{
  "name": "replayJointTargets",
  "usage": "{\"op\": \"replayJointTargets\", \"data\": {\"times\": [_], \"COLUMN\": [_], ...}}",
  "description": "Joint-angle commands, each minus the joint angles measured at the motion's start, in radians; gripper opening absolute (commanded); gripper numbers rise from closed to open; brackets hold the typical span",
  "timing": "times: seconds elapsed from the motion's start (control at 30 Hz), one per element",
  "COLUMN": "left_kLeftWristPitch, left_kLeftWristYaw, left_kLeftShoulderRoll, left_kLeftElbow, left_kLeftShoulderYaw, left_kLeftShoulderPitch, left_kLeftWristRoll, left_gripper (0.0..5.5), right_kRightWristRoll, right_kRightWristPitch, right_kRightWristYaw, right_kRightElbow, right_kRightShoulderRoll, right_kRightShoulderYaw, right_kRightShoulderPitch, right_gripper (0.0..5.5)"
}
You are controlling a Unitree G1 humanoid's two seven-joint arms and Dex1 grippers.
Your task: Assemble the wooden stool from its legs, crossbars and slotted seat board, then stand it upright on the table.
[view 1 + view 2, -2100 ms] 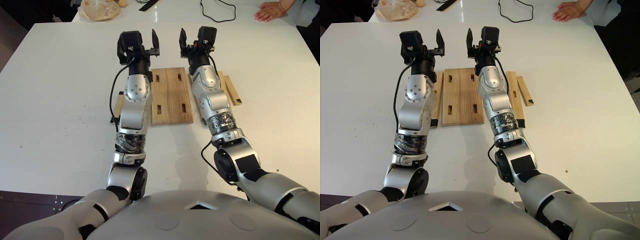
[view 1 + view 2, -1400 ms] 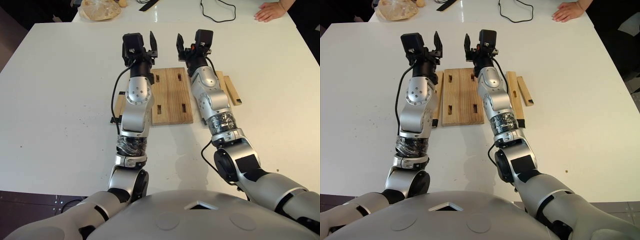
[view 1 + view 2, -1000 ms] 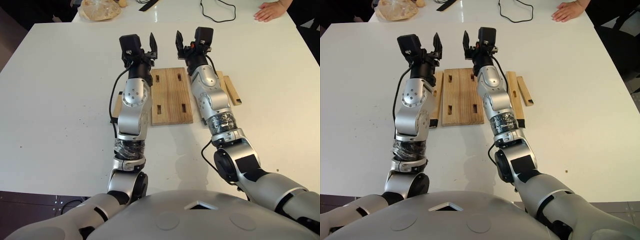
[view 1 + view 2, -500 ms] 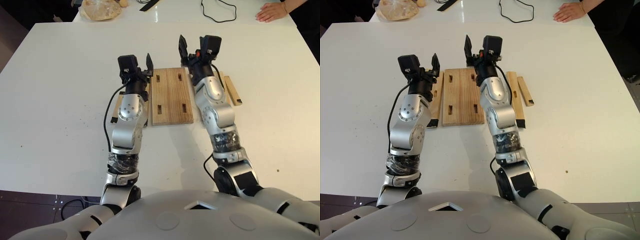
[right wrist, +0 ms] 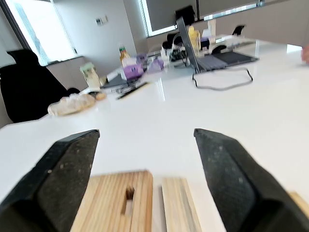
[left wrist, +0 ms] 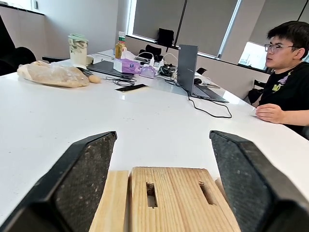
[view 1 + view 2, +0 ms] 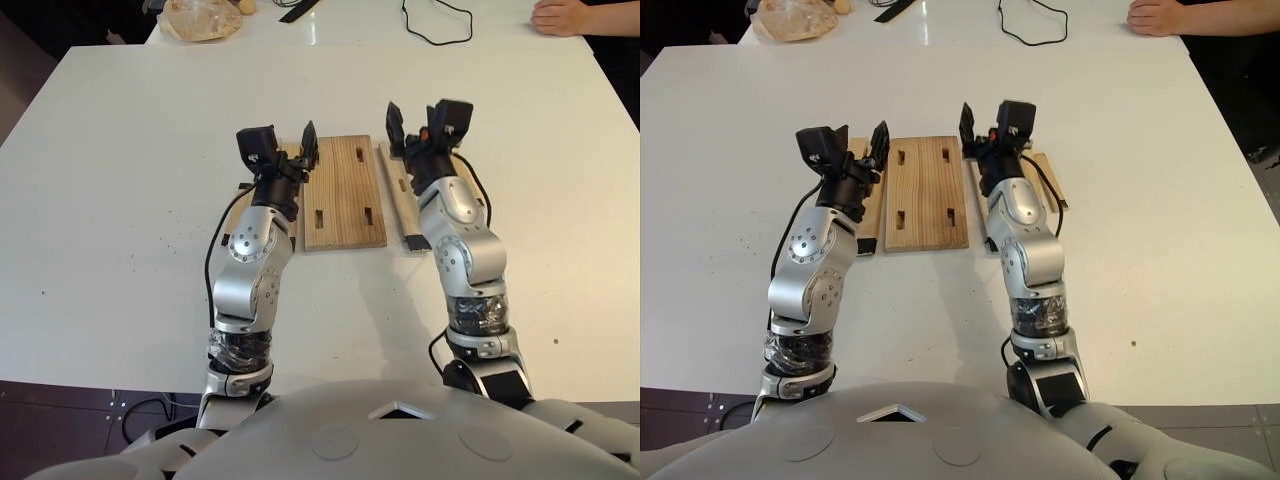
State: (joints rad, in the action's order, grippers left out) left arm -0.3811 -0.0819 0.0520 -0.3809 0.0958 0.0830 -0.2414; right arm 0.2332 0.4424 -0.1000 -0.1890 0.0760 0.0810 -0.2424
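Observation:
The slotted seat board lies flat in the middle of the white table. A wooden leg lies along its left side, partly under my left arm. On the right lie more sticks, one with a dark end, and another beyond my right arm. My left gripper hovers open over the board's far left corner. My right gripper hovers open over the far end of the right sticks. The left wrist view has the board between wide fingers. Nothing is held.
A plastic bag and a black cable lie on the far table. A person's hand rests at the far right corner. A laptop and bottles stand farther back. Bare table stretches to the left and right of the parts.
Both arms have drawn back towards me, the grippers coming from beyond the board's far edge to over its far end. My right arm shifted right, uncovering a stick. Both stay open.

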Motion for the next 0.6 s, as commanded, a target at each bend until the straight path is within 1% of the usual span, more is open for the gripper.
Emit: {"op": "replayJointTargets", "data": {"times": [0.03, 0.1, 0.17, 0.2, 0.27, 0.37, 0.47, 0.6], "left_kLeftWristPitch": [-0.024, -0.031, -0.064, -0.075, -0.087, -0.112, -0.130, -0.140], "left_kLeftWristYaw": [-0.006, -0.017, -0.054, -0.055, -0.026, 0.067, 0.211, 0.351], "left_kLeftShoulderRoll": [0.027, 0.023, 0.025, 0.013, -0.047, -0.168, -0.278, -0.367], "left_kLeftElbow": [-0.018, -0.001, 0.032, 0.036, 0.030, 0.014, 0.007, 0.003], "left_kLeftShoulderYaw": [0.004, -0.006, -0.053, -0.071, -0.089, -0.158, -0.257, -0.360], "left_kLeftShoulderPitch": [-0.001, 0.023, 0.046, 0.048, 0.041, -0.024, -0.142, -0.233], "left_kLeftWristRoll": [-0.002, 0.008, 0.006, 0.005, 0.022, 0.008, -0.068, -0.163], "left_gripper": [3.58, 3.58, 3.58, 3.58, 3.58, 3.58, 3.58, 3.58], "right_kRightWristRoll": [0.000, -0.013, -0.018, -0.029, -0.073, -0.117, -0.131, -0.130], "right_kRightWristPitch": [0.016, 0.010, 0.006, -0.009, -0.071, -0.156, -0.249, -0.340], "right_kRightWristYaw": [0.020, 0.027, 0.027, 0.027, 0.015, -0.026, -0.056, -0.081], "right_kRightElbow": [-0.034, -0.034, -0.021, -0.005, 0.047, 0.193, 0.354, 0.498], "right_kRightShoulderRoll": [0.022, 0.017, 0.017, 0.012, -0.001, 0.018, 0.056, 0.108], "right_kRightShoulderYaw": [0.020, 0.027, 0.020, 0.017, 0.014, -0.014, -0.041, -0.064], "right_kRightShoulderPitch": [0.000, -0.013, -0.028, -0.041, -0.078, -0.193, -0.337, -0.432], "right_gripper": [3.63, 3.63, 3.63, 3.63, 3.63, 3.63, 3.63, 3.63]}}
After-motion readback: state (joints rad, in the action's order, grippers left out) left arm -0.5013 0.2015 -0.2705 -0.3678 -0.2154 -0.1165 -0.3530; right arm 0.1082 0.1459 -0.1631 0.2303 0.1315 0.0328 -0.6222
